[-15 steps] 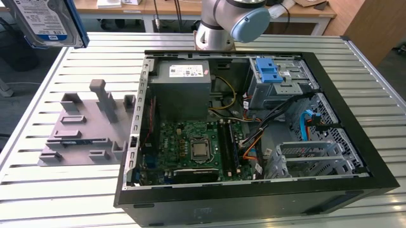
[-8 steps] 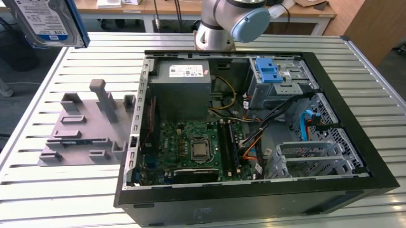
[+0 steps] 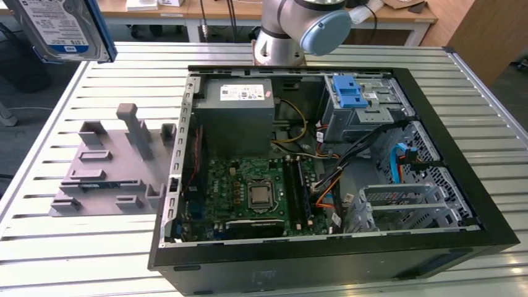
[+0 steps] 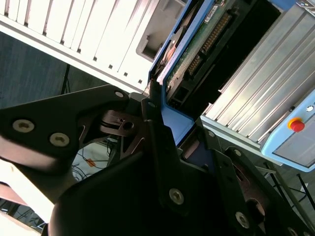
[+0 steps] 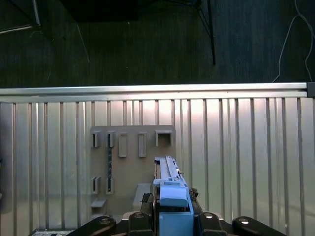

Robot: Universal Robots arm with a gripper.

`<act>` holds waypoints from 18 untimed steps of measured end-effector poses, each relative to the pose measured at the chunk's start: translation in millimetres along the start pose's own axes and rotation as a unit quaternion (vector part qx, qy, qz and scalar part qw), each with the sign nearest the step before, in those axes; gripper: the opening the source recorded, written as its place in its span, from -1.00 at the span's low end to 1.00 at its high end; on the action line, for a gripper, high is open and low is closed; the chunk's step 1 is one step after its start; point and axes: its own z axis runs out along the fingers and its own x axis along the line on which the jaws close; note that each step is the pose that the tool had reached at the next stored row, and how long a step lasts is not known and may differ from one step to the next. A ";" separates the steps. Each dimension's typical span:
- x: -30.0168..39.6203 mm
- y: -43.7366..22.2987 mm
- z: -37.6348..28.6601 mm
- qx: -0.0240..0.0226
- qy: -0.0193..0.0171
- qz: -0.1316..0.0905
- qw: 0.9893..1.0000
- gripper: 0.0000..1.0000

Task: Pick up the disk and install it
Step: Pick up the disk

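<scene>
One worry stands out for me: the gripper (image 4: 181,129) is clamped shut on the disk (image 3: 59,28) at one end only, and its black fingers (image 4: 153,118) seem to pinch the thin blue bracket (image 4: 173,112) rather than the metal body; plastic flexes, so I'd guess the disk could tilt or creep in the grip if it gets bumped.

Right now the disk hangs high over the table (image 3: 83,260) at the exterior view's far left, above the grey tray (image 3: 107,167) and well apart from the open computer case (image 3: 462,204); in the first wrist view it's edge-on over that tray.

Other risks as I see them: the drive cage (image 3: 367,102) with its blue latch (image 3: 348,91) sits at the far right of the case, with loose cables (image 3: 363,151) hanging just beside it, so a snag looks possible; the cage opening looks tight, so a slightly crooked disk could jam on the metal edges; the power supply (image 3: 239,102) and the case wall are also there to clip on the way in.

Looks-wise: flat silver slab with a white-and-blue label on one face; the other face is a green circuit board (image 4: 204,37) with a row of connector pins; blue bracket running round the edges.
</scene>
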 end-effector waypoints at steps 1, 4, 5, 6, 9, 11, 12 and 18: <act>0.0 0.0 0.0 0.000 0.000 0.000 1.000 -0.27; 0.0 -0.9 -0.1 0.000 0.000 0.000 1.000 -0.27; 0.0 -1.5 -0.1 0.000 0.000 0.000 1.000 -0.27; 0.0 -2.3 -0.1 0.000 0.000 0.000 1.000 -0.27; 0.0 -7.9 -0.1 0.000 0.000 0.000 1.000 -0.27; 0.2 -12.1 -0.1 0.000 0.000 0.000 1.000 -0.27; 0.5 -14.1 -0.2 0.000 0.000 0.000 1.000 -0.27; 1.0 -18.0 -0.2 0.000 0.000 0.000 1.000 -0.27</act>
